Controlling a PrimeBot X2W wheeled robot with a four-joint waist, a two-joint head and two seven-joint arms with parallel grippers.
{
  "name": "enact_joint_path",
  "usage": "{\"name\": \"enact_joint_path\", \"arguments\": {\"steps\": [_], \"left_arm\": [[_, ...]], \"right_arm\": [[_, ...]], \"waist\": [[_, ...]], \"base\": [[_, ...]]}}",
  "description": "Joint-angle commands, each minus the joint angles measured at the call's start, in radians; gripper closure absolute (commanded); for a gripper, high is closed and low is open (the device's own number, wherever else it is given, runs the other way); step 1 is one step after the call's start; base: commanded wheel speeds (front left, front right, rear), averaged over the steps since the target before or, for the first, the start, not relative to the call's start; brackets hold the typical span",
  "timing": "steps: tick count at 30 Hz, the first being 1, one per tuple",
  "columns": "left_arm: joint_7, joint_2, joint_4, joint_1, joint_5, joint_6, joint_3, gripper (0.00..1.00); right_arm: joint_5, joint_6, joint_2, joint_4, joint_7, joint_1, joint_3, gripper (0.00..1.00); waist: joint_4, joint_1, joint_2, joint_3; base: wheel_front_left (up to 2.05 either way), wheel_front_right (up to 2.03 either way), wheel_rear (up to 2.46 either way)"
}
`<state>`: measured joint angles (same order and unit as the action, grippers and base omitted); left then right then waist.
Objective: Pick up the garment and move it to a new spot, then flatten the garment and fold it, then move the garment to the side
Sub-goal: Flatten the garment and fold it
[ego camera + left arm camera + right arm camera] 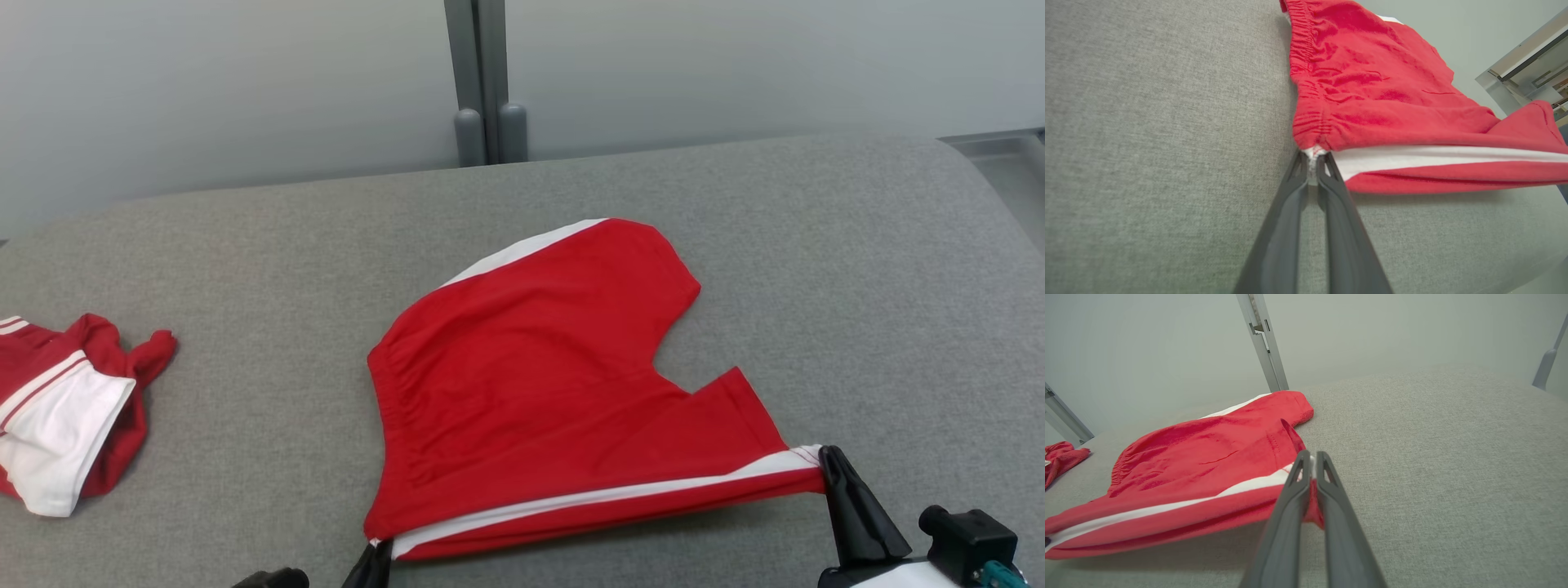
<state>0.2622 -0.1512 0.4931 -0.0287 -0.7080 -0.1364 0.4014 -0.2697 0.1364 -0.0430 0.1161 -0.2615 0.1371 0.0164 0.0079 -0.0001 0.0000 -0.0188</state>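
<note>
**A:** Where do the red shorts (539,376) lie, compared to the fingers?

**B:** They lie spread out on the grey padded surface (245,245), about in its middle. Their near edge, the one with the white stripe (612,494), is stretched straight between the two grippers.

**A:** Which part does each one hold?

**B:** The left gripper (1312,161) pinches the corner where the gathered waistband (388,408) meets the stripe. Its two fingers are pressed together, with a small bit of white cloth between the tips. The right gripper (1311,463) pinches the other end of the stripe, at the hem of the leg. Its fingers are also pressed together on the cloth.

**A:** Does the whole garment touch the surface?

**B:** Most of it lies flat. The near edge seems a little raised, because both wrist views show a shadow under it.

**A:** And how are the arms posed?

**B:** Both come from the near side, low over the surface. In the head view, the left fingers enter at the bottom edge and point away from the robot. The right fingers stand at the lower right and lean up and a little to the left. The pale wrist shows behind them.

**A:** Is something else on the surface?

**B:** Yes, a second garment (57,408), red and white and crumpled, lies at the far left, well apart from the shorts. Two grey posts (488,122) stand behind the far edge.
</note>
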Motion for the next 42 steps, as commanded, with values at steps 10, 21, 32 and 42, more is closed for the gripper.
{"name": "enact_joint_path", "arguments": {"steps": [10,21,32,42], "left_arm": [[0.004,-0.041,-0.074,0.058,0.014,0.011,0.031,1.00],[0.004,-0.056,-0.120,0.325,-0.030,0.008,0.090,1.00],[0.003,-0.055,-0.074,0.549,-0.072,0.008,0.111,1.00],[0.003,-0.030,-0.046,0.591,-0.057,0.008,0.099,0.00]], "right_arm": [[0.003,-0.010,-0.013,-0.079,-0.005,-0.082,0.060,1.00],[0.137,-0.008,-0.011,0.048,-0.004,-0.487,0.042,1.00],[0.276,-0.007,-0.011,0.290,-0.003,-0.842,0.052,1.00],[0.285,-0.007,-0.011,0.423,-0.003,-0.933,0.050,0.00]], "waist": [[0.049,0.0001,0.0000,-0.062],[0.099,0.0001,0.0000,-0.245],[0.143,0.0001,0.0000,-0.409],[0.148,0.0001,0.0000,-0.454]], "base": [[0.00,0.00,0.00],[0.00,0.00,0.00],[0.00,0.00,0.00],[0.00,0.00,0.00]]}}
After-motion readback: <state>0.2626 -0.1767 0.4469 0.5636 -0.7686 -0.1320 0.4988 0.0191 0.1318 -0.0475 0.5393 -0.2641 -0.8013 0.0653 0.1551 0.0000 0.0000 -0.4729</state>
